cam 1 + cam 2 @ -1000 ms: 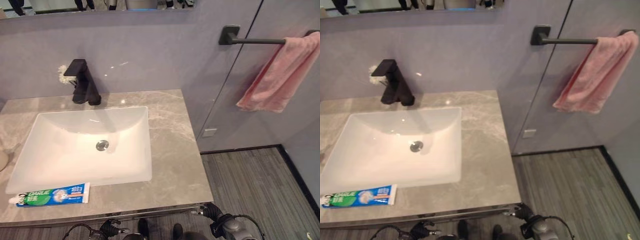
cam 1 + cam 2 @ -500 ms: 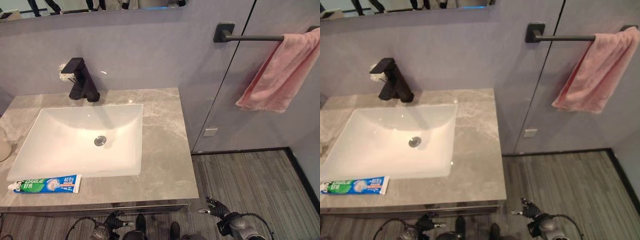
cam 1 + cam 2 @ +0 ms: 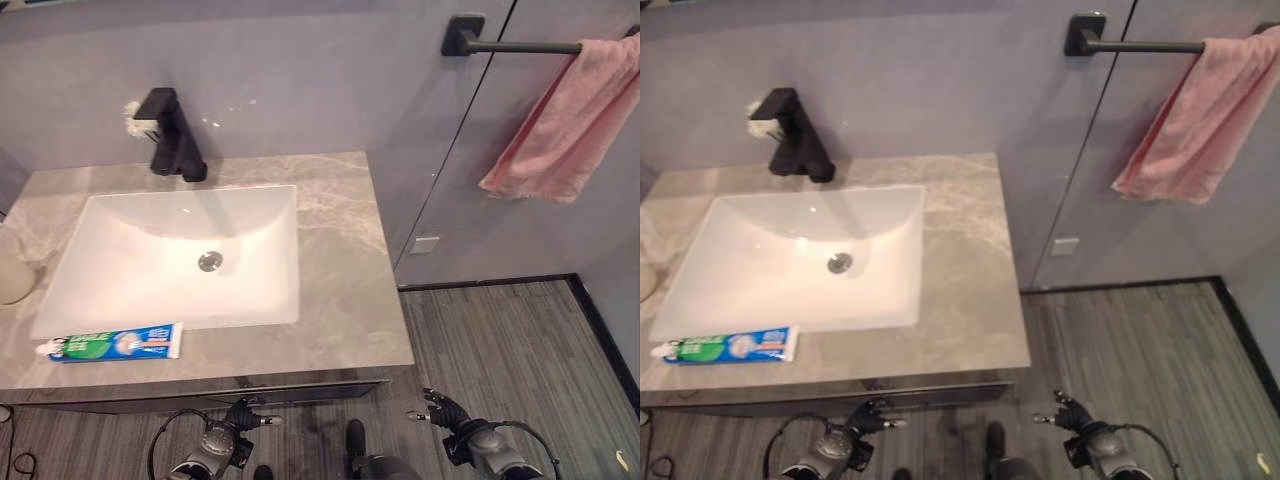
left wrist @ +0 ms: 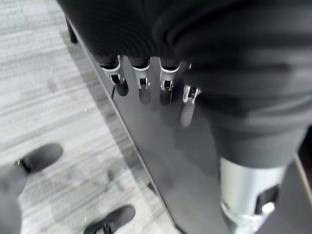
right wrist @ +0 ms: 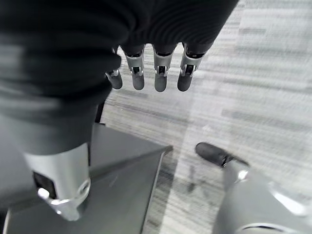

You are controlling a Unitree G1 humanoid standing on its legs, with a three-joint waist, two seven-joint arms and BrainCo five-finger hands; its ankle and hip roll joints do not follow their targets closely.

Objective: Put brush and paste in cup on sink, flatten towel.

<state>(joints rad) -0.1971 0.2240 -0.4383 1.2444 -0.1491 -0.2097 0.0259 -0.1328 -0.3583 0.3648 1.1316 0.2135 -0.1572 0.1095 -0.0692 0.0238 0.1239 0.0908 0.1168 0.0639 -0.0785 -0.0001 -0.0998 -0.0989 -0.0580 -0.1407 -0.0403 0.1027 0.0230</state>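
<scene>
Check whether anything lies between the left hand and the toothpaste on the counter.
The counter's front edge does: the left hand hangs open below it, while the toothpaste lies on top, in front of the sink. Nothing on the countertop crowds the tube.

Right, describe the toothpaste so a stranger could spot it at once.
Start at the grey marble countertop around the white rectangular sink basin. On the front strip of counter, near the basin's left corner, lies a flat blue and green toothpaste tube. It is the only brightly coloured thing on the stone.
</scene>
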